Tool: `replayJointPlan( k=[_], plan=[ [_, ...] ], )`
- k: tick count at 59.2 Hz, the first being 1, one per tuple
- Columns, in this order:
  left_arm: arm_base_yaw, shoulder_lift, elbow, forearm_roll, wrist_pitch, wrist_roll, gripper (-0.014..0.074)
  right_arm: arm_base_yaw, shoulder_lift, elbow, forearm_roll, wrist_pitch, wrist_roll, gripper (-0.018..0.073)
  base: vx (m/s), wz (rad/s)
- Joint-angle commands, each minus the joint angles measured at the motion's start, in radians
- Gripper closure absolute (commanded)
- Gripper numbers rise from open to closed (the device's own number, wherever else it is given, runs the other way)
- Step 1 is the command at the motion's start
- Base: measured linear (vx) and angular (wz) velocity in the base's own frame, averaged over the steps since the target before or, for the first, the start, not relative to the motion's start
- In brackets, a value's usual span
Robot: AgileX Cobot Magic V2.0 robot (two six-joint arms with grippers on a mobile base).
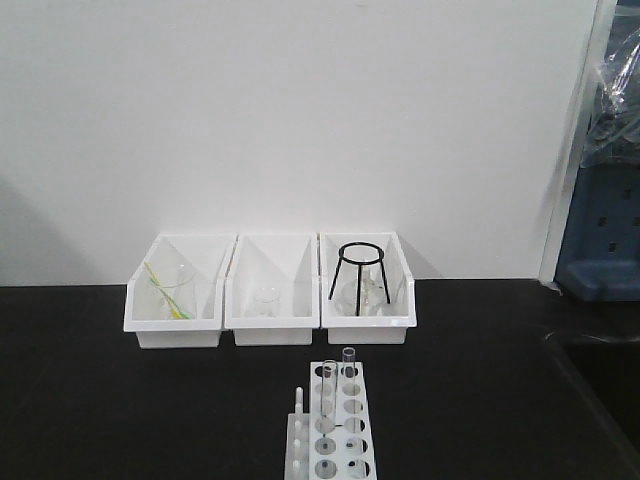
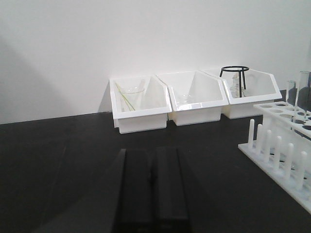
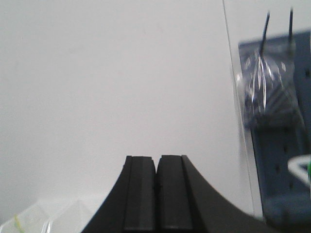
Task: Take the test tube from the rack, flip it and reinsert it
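The white rack (image 1: 335, 440) stands at the front middle of the black table, with pegs (image 1: 298, 400) on its left side. Two clear test tubes stand upright in its far holes: one (image 1: 330, 385) on the left, one (image 1: 348, 366) behind it to the right. The rack (image 2: 286, 160) and both tubes (image 2: 291, 97) also show at the right of the left wrist view. My left gripper (image 2: 151, 153) is shut and empty, low over the table, left of the rack. My right gripper (image 3: 157, 160) is shut and empty, raised and facing the wall. Only the right gripper shows in the front view.
Three open white bins stand in a row at the back: the left (image 1: 175, 295) holds a beaker with a yellow-green rod, the middle (image 1: 272, 295) a small glass, the right (image 1: 367, 290) a black tripod stand and glassware. A blue pegboard with bags (image 1: 605, 200) stands at the right.
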Motion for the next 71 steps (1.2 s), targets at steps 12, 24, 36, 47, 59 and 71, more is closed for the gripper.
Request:
replayJointPlan(
  k=[12, 24, 36, 47, 59, 71],
  plan=[
    [0.000, -0.008, -0.006, 0.000, -0.081, -0.002, 0.0602, -0.004, 0.542, -0.439, 0.002, -0.078, -0.137, 0.0570, 0.00, -0.01],
    [0.000, -0.008, -0.006, 0.000, -0.081, -0.002, 0.0602, -0.004, 0.748, -0.477, 0.005, -0.126, -0.125, 0.0566, 0.00, 0.00],
    [0.000, -0.008, -0.006, 0.000, -0.081, -0.002, 0.0602, -0.004, 0.816, -0.477, 0.010, -0.142, -0.125, 0.0470, 0.00, 0.00],
    [0.000, -0.008, -0.006, 0.000, -0.081, -0.002, 0.0602, -0.004, 0.816, -0.477, 0.010, -0.150, -0.125, 0.0233, 0.00, 0.00],
    [0.000, -0.008, -0.006, 0.000, -0.081, -0.002, 0.0602, -0.004, 0.816, -0.477, 0.028, -0.165, -0.126, -0.0026, 0.00, 0.00],
    [0.000, -0.008, -0.006, 0.000, -0.081, -0.002, 0.0602, 0.000, 0.818, -0.475, 0.023, -0.201, -0.099, -0.0072, 0.00, 0.00]
  ],
)
